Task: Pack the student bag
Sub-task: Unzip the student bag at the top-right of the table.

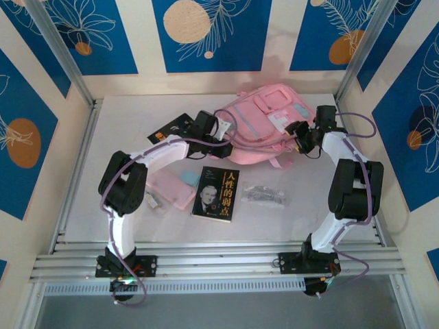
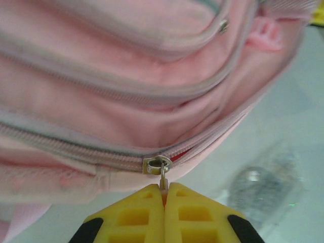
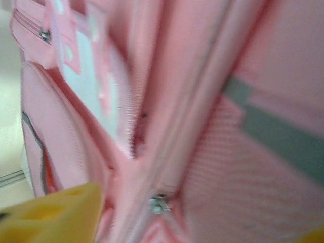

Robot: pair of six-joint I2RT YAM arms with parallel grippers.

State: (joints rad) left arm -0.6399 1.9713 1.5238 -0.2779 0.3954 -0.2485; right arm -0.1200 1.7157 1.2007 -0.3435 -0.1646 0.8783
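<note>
White surface (image 1: pixel 274 226) carries the student bag (image 1: pixel 264 127) far back. My left hand (image 2: pixel 164 188) pinches its zipper pull (image 2: pixel 162 174); my right hand (image 3: pixel 182 225) gapes alongside. Unzipping, I judge: next, drag steadily along the track.

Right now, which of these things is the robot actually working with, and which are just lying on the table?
In use:
- pink backpack
- its zipper pull, pinched by the shut left gripper
- right gripper, open beside the bag

Lying untouched, probably waiting to be packed:
- black book with a portrait cover
- flat pink pencil case
- clear pouch of small dark items
</note>
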